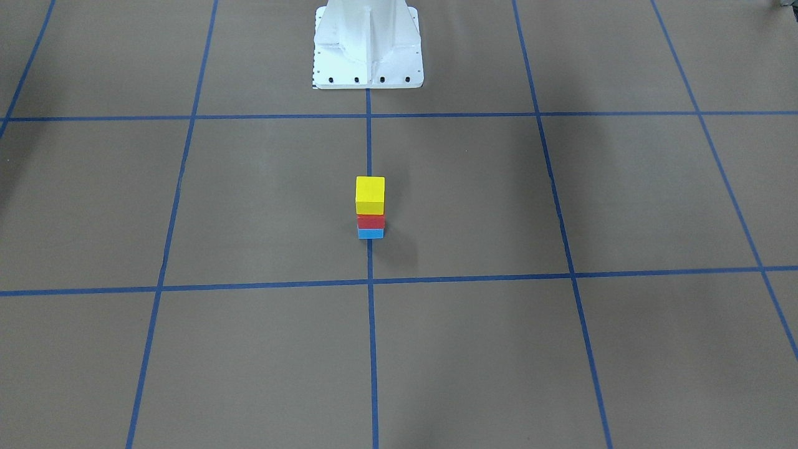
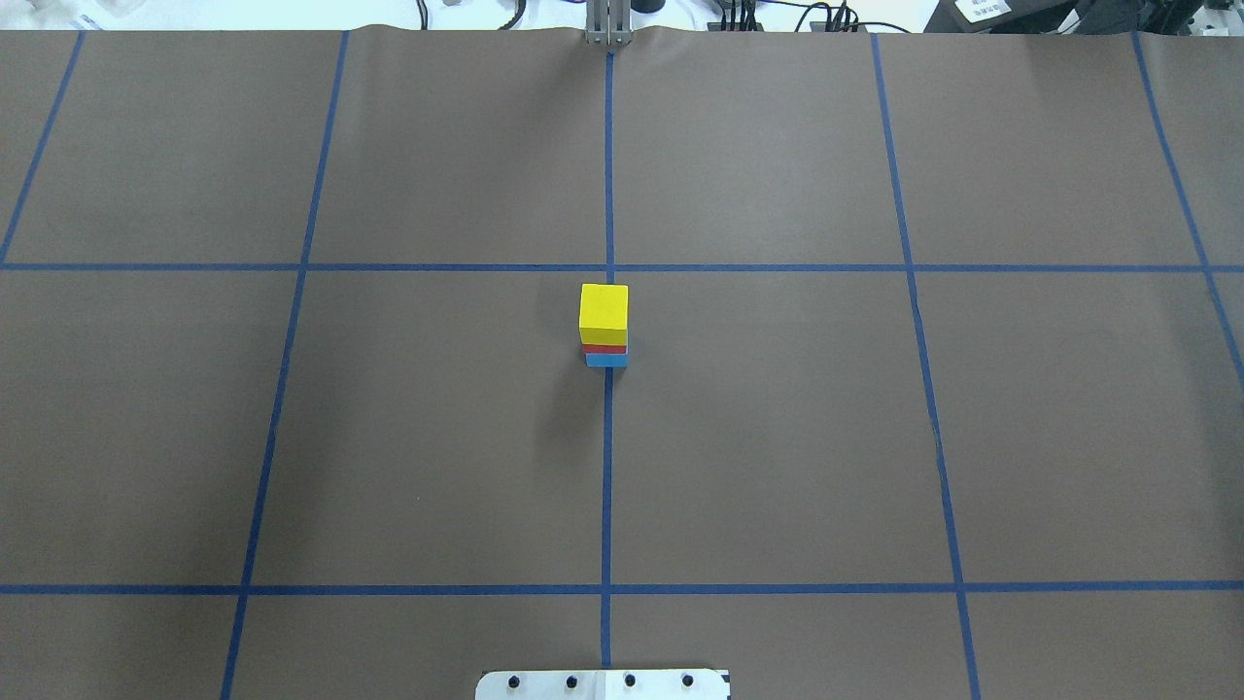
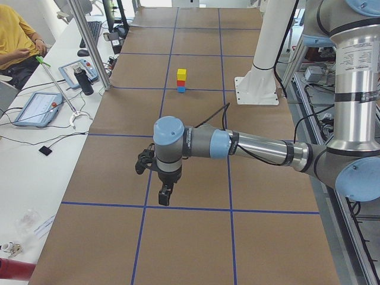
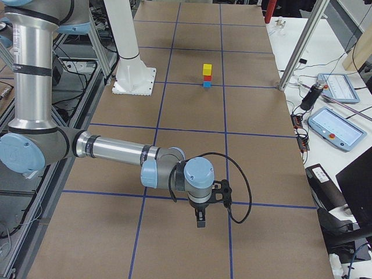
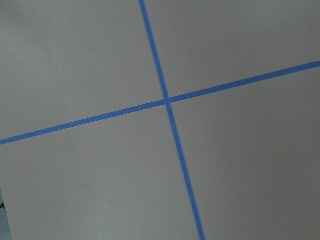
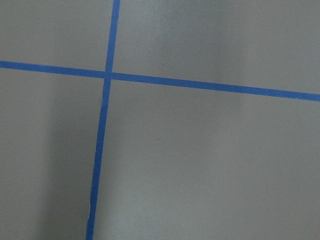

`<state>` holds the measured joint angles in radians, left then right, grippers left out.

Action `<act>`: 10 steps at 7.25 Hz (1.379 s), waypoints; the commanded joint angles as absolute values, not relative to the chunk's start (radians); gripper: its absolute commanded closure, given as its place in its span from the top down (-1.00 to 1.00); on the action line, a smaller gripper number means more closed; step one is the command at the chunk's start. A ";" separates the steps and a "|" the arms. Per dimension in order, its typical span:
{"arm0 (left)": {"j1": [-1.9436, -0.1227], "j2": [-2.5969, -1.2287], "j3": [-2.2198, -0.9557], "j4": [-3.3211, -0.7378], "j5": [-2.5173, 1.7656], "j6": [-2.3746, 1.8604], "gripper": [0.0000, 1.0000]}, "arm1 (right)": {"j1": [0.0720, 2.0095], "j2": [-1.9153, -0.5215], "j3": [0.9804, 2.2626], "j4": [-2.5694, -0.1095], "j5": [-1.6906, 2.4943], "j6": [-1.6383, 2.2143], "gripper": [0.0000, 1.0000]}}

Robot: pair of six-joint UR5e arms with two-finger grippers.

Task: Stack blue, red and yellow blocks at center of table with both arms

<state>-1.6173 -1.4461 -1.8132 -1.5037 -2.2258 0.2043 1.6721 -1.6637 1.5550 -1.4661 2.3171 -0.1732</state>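
Note:
A stack stands at the table's centre on the middle blue tape line: a yellow block (image 1: 370, 194) on top, a red block (image 1: 371, 221) under it, a blue block (image 1: 370, 233) at the bottom. It also shows in the overhead view (image 2: 604, 313) and small in both side views (image 3: 181, 81) (image 4: 207, 75). My left gripper (image 3: 164, 195) hangs over the table's left end, far from the stack. My right gripper (image 4: 200, 221) hangs over the right end. Both show only in the side views, so I cannot tell whether they are open or shut.
The white robot base (image 1: 368, 43) stands at the robot's edge of the table. Blue tape lines (image 2: 607, 467) grid the brown table cover. Tablets and cables lie on side benches (image 4: 337, 125). A person in yellow (image 3: 15, 41) sits beyond the left bench.

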 commanded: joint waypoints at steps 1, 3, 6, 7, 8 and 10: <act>-1.667 -1.367 -1.798 -1.542 -2.358 0.233 1.00 | 1.672 -1.666 1.555 -1.466 2.315 -0.173 0.99; -1.671 -1.374 -1.799 -1.536 -2.379 0.152 1.00 | 1.672 -1.663 1.555 -1.466 2.313 -0.173 0.99; -1.671 -1.371 -1.798 -1.549 -2.381 0.158 1.00 | 1.672 -1.666 1.562 -1.465 2.319 -0.173 0.99; -1.667 -1.374 -1.801 -1.549 -2.381 0.160 1.00 | 1.672 -1.677 1.572 -1.465 2.319 -0.175 0.99; -1.667 -1.374 -1.795 -1.549 -2.379 0.160 1.00 | 1.672 -1.695 1.577 -1.463 2.309 -0.176 0.99; -1.671 -1.370 -1.796 -1.549 -2.379 0.158 1.00 | 1.672 -1.701 1.578 -1.463 2.304 -0.183 0.99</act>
